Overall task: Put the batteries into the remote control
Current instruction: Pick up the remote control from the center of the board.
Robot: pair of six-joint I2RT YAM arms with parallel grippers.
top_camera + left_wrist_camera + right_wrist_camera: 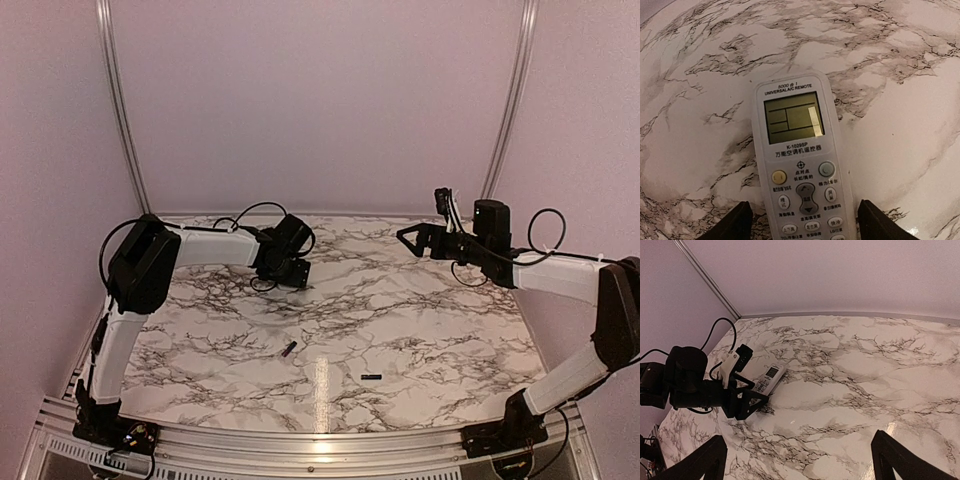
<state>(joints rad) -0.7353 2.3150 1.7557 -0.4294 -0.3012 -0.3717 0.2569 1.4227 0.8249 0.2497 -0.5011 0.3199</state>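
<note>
The white remote control (800, 160) lies face up on the marble table, its display and buttons showing. My left gripper (805, 226) is low over its button end, a finger on each side with a gap to both edges, so it is open and not gripping. From the right wrist view the remote control (769, 377) pokes out beyond the left gripper (747, 401). In the top view the left gripper (288, 268) hides it. Two black batteries (288, 349) (371, 377) lie apart on the near half of the table. My right gripper (405, 238) hangs open and empty above the back right; its fingers frame bare marble (800, 460).
The marble tabletop (420, 320) ends at a metal rail along the near edge (320, 440). Pale walls with metal posts (120, 110) close the back and sides. The left arm's cables (255, 212) loop above its wrist.
</note>
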